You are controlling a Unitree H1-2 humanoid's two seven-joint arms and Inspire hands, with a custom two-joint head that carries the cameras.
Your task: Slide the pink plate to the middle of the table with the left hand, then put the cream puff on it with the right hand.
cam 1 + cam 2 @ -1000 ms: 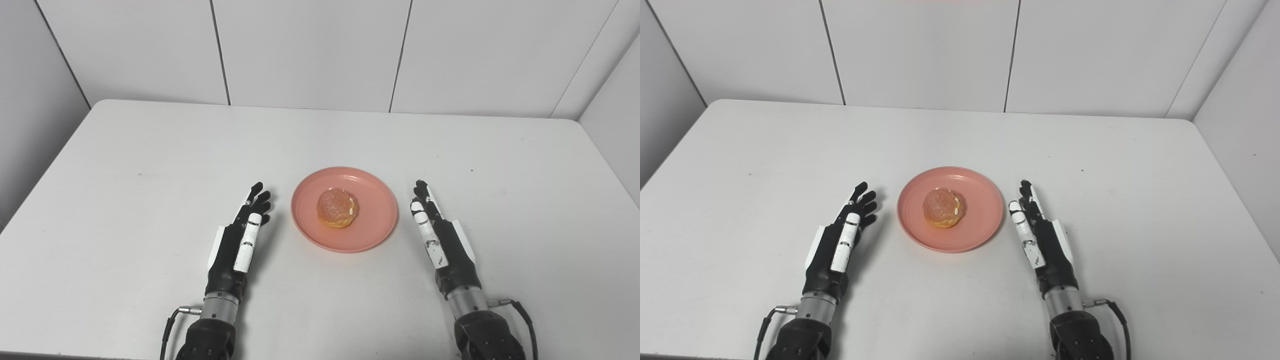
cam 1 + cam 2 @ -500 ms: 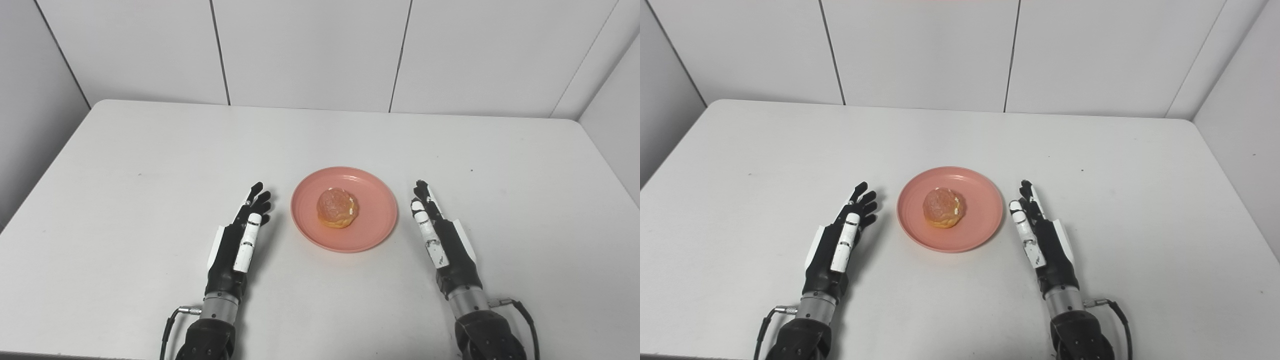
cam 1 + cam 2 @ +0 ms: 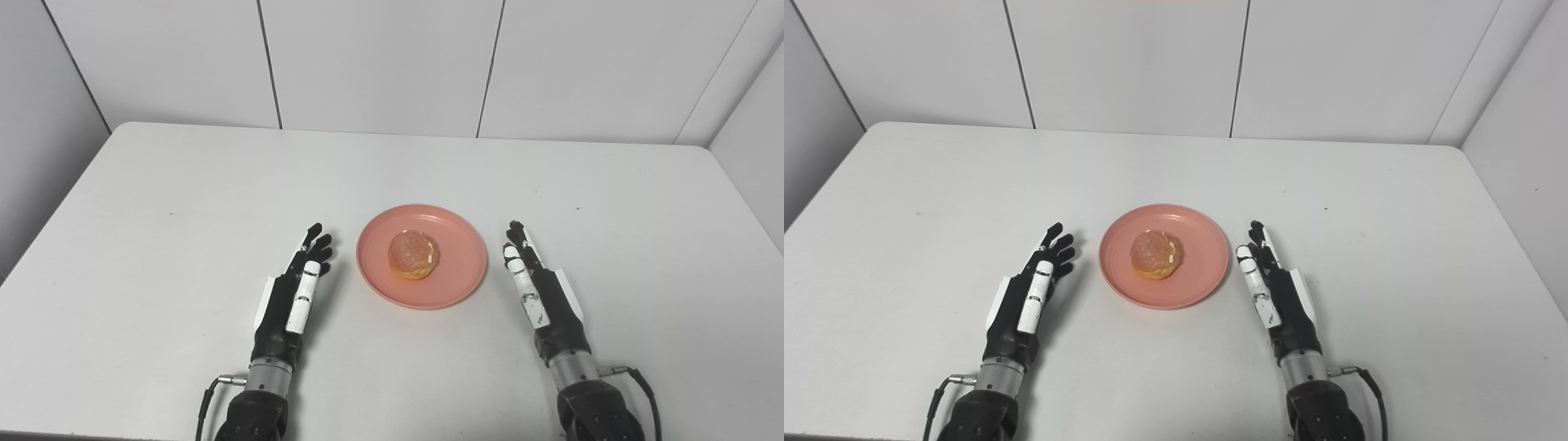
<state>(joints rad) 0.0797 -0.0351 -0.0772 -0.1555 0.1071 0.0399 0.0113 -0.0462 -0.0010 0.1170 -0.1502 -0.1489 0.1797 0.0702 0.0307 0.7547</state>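
Pink plate [image 3: 456, 278] sits mid-surface, with the cream puff [image 3: 413, 254] on it, so the task looks done; left hand [image 3: 294, 294] and right hand [image 3: 539, 291] flank it, fingers apart, empty.

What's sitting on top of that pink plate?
A single cream puff sits near the middle of the plate, with nothing else on it. The patch of plate under the puff is hidden. Both hands rest on the table beside it, open.
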